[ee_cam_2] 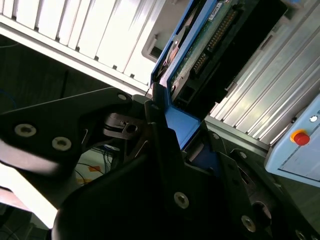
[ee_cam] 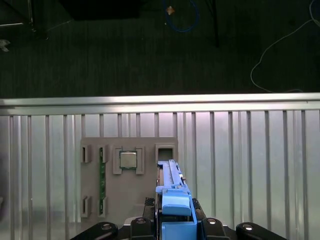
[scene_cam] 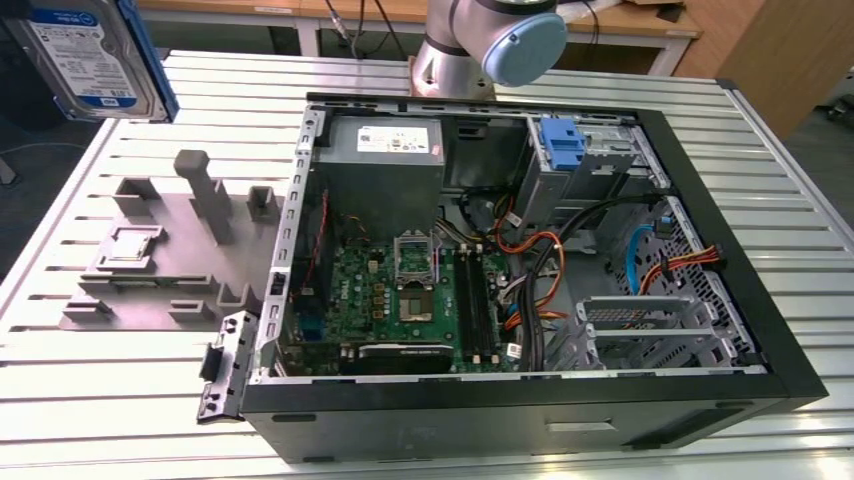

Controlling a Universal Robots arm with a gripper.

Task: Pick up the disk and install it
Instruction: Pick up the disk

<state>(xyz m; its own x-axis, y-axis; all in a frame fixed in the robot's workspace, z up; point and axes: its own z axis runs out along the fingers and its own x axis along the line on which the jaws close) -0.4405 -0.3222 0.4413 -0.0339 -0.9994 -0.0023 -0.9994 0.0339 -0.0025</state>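
The pick-up is judged done. The disk (scene_cam: 94,55), a flat rectangular silver hard drive with a white-and-blue label and a blue plastic bracket round its edges, is held clear of the ribbed aluminium bench (scene_cam: 107,380). It is seen at the exterior view's upper left, well apart from the open black computer case (scene_cam: 747,330). The installing is judged not yet done, since the disk is outside the case and the silver metal drive cage (scene_cam: 654,330) near the case's front is seen without a drive.

The grip is best made out in the second wrist view. There the black hand (ee_cam_2: 167,117) is closed on the bracket's blue end, and the disk's green circuit-board underside (ee_cam_2: 200,55) is turned to the camera. A pale box with a red button (ee_cam_2: 300,136) is also seen beyond the bench.

In the first wrist view the disk is met edge-on (ee_cam: 172,195), clamped in the hand (ee_cam: 174,222) above the grey moulded fixture plate (ee_cam: 130,200). A small square processor chip (ee_cam: 128,160) is seated in that plate.

The case's interior is given by the exterior view: the green motherboard (scene_cam: 400,290), the grey power-supply box (scene_cam: 380,145) and an upright blue plastic latch (scene_cam: 563,145).
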